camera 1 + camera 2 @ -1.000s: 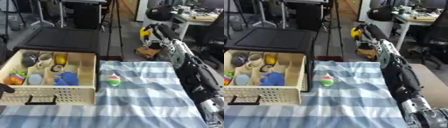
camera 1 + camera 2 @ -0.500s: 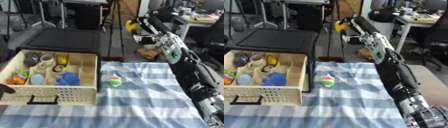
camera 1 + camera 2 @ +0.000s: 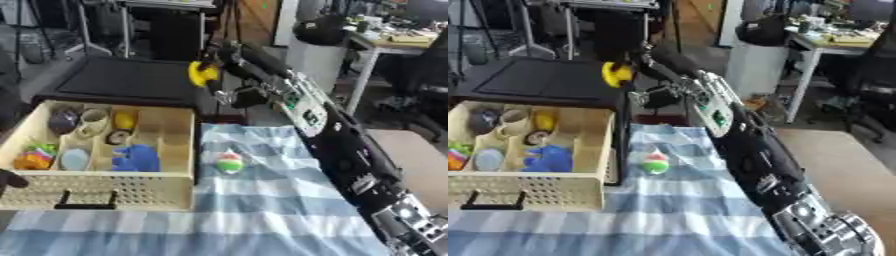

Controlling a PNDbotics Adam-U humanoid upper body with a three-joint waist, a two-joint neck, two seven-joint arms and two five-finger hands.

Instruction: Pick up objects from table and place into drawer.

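Note:
My right arm reaches from the lower right up across the table. Its hand (image 3: pixel 224 54) is shut on a small yellow object (image 3: pixel 203 73), held in the air just beyond the far right corner of the open drawer (image 3: pixel 179 187). The drawer is pale wood with a perforated front and a black handle (image 3: pixel 85 205). Its compartments hold a blue thing (image 3: pixel 136 157), a yellow item (image 3: pixel 124 120), a multicoloured toy (image 3: pixel 33 159) and some cups. A red, white and green ball (image 3: pixel 229 163) lies on the striped cloth (image 3: pixel 262 215), right of the drawer. A dark part of my left hand (image 3: pixel 9 180) shows at the left edge.
A black cabinet top (image 3: pixel 122 80) lies behind the drawer. Beyond the table's far edge are a desk (image 3: pixel 394 42) and office clutter on the floor. My right forearm (image 3: pixel 341 150) covers the cloth's right side.
My right arm has swung left with the yellow object, from past the table's far right to above the drawer's far right corner. The ball and the drawer have not moved.

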